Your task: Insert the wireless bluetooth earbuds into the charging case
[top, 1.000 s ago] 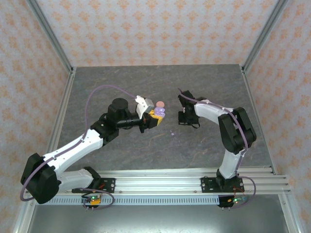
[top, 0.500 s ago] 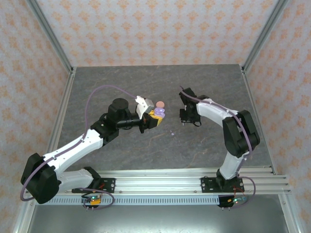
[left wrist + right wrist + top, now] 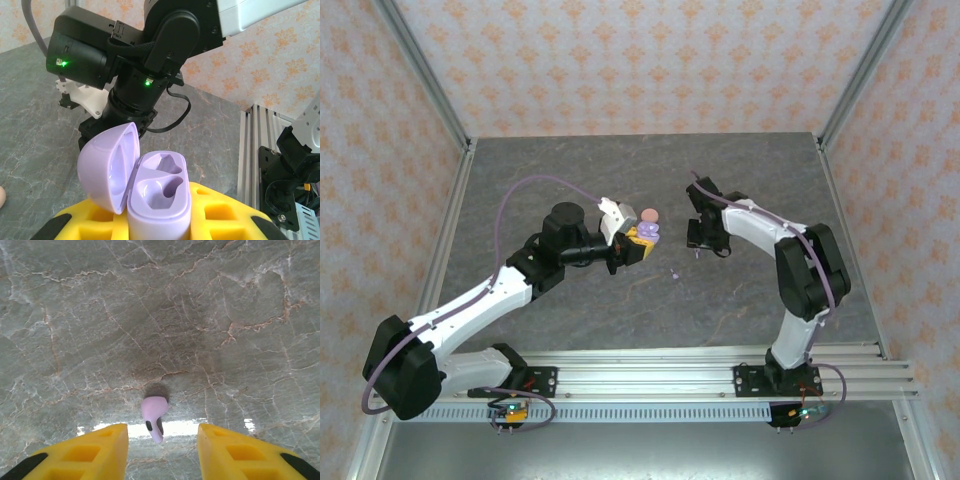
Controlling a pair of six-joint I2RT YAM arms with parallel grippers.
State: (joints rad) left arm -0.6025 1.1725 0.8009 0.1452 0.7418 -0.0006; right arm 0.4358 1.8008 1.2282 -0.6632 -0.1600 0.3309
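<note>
My left gripper is shut on the lavender charging case. In the left wrist view the case stands upright between the yellow fingers, lid swung open to the left, both wells empty. My right gripper hovers low over the table, jaws open. A lavender earbud lies on the stone between the yellow fingers, touching neither. In the top view the right gripper is to the right of the case, and a tiny lavender earbud lies on the table between the arms.
A salmon-pink round disc lies just beyond the held case. The right arm's black wrist looms close behind the case in the left wrist view. The grey stone table is fenced by aluminium rails and patterned walls.
The right gripper's jaws have gone from shut to open, and that arm has risen slightly. The left arm and the case have stayed still.
</note>
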